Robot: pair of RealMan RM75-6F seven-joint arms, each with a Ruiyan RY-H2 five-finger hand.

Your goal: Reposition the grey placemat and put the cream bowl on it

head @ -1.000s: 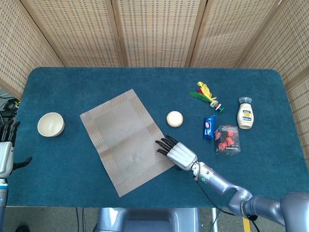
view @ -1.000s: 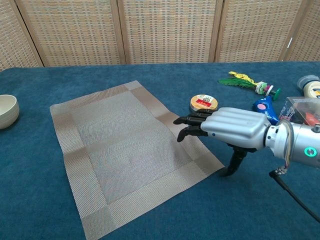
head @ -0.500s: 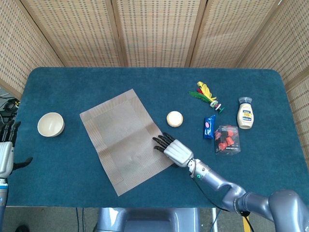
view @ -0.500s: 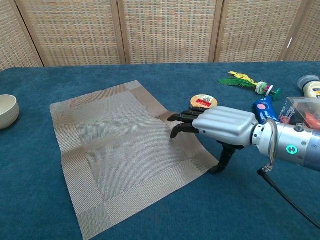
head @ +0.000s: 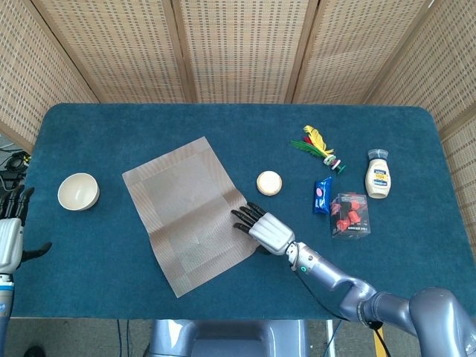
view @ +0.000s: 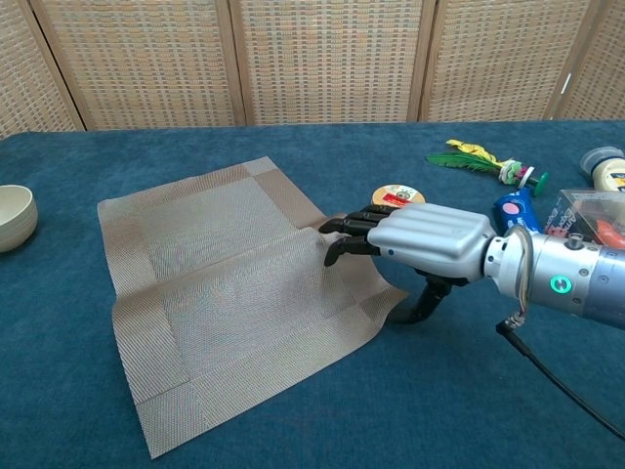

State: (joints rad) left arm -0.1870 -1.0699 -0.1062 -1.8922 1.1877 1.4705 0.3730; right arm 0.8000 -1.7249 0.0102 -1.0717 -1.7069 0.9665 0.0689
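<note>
The grey placemat (head: 182,212) (view: 225,283) lies skewed on the blue table left of centre, buckled along a crease. My right hand (head: 260,225) (view: 420,239) is at its right edge. The fingers are curled with their tips on top of the mat and the thumb is down on the table by the lifted edge, so the edge is not pinched. The cream bowl (head: 78,191) (view: 15,217) stands upright at the far left, apart from the mat. My left hand (head: 9,238) hangs off the table's left front corner, fingers apart and holding nothing.
Right of the mat are a round tin (head: 269,182) (view: 397,199), a blue packet (head: 321,195), a clear box of red pieces (head: 349,215), a mayonnaise bottle (head: 378,175) and a feathered toy (head: 318,143). Wicker screens stand behind the table.
My right hand has slid left and away from me, taking the mat's right edge with it. The mat has shifted left, wrinkled, and its near right corner has lifted. The left hand and bowl stayed put.
</note>
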